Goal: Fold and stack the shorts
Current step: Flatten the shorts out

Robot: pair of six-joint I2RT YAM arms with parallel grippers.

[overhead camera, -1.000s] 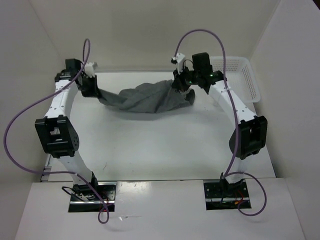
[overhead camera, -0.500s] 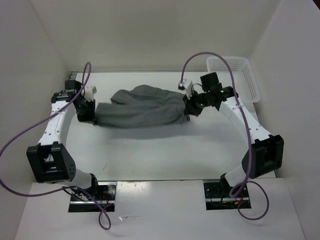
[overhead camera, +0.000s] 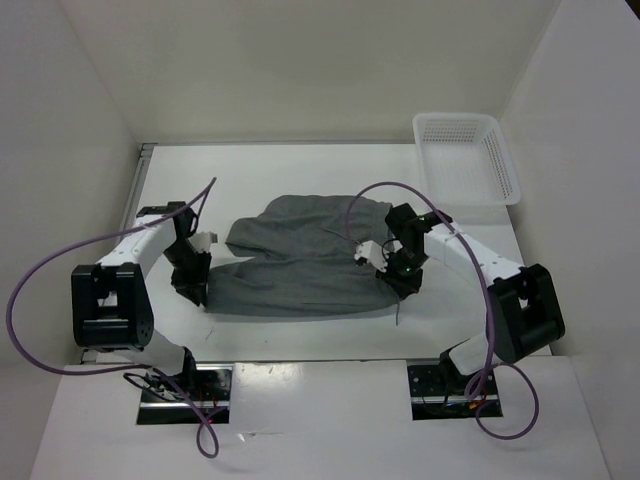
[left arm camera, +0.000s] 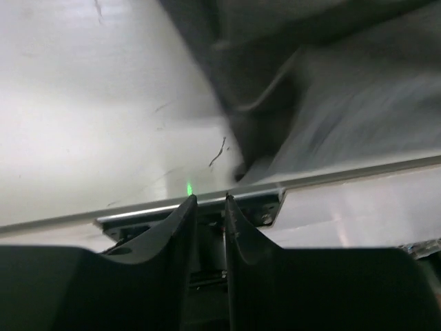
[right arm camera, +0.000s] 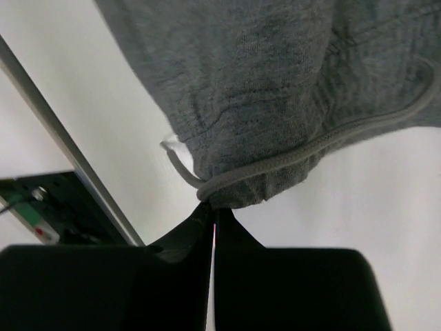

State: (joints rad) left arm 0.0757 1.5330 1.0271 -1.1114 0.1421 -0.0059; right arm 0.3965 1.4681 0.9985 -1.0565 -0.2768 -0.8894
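shorts | grey, soft | spread flat on table, rumpled

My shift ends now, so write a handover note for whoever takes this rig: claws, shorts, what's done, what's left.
Left claw: fingers nearly together at the left edge of the shorts; grip unclear.
Right claw: shut on the shorts' edge by the drawstring.
Shorts: lying rumpled on the table between the claws; basket far right, apart from them.
Done: shorts laid down.
Left: smooth, fold, stack.
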